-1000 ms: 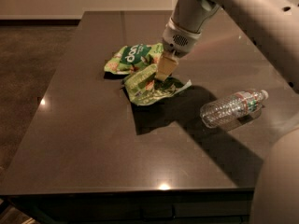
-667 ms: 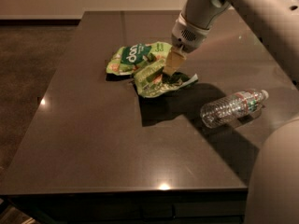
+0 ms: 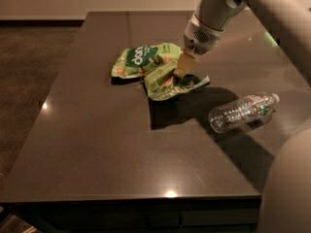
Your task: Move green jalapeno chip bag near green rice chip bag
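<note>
The green jalapeno chip bag [image 3: 165,80] is crumpled near the middle of the dark table, its left edge touching the green rice chip bag [image 3: 141,59]. The rice chip bag lies flat just to the far left of it, its dark "pop" label facing up. My gripper [image 3: 183,66] comes down from the upper right. Its tan fingers are opening at the upper right part of the jalapeno bag with that side still tilted up off the table. The arm's shadow falls on the table in front of the bag.
A clear plastic water bottle [image 3: 243,111] lies on its side to the right of the bags. The dark table [image 3: 97,144] has its left edge beside brown carpet. My arm and base fill the right side of the view.
My gripper has moved a little to the right and away from the camera, taking the jalapeno bag with it. The rice chip bag and the bottle have not moved.
</note>
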{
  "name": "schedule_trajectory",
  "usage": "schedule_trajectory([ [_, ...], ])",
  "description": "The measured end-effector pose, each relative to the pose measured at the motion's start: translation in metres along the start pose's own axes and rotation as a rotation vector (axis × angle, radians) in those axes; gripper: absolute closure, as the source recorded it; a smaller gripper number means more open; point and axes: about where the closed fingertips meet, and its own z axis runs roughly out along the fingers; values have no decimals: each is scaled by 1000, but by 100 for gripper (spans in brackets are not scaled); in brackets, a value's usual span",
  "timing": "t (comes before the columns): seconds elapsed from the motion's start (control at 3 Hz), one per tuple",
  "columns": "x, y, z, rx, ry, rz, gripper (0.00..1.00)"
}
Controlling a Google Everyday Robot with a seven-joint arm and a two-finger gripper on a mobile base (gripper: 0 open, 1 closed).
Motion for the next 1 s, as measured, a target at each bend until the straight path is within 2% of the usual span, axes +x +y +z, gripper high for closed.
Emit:
schedule_trajectory([
  [0.33,-2,-2,2,5,-6,-1,13],
  [0.67,-5,-4,5,8,-11,-2,0],
  [1.0,-5,-4,5,8,-11,-2,0],
])
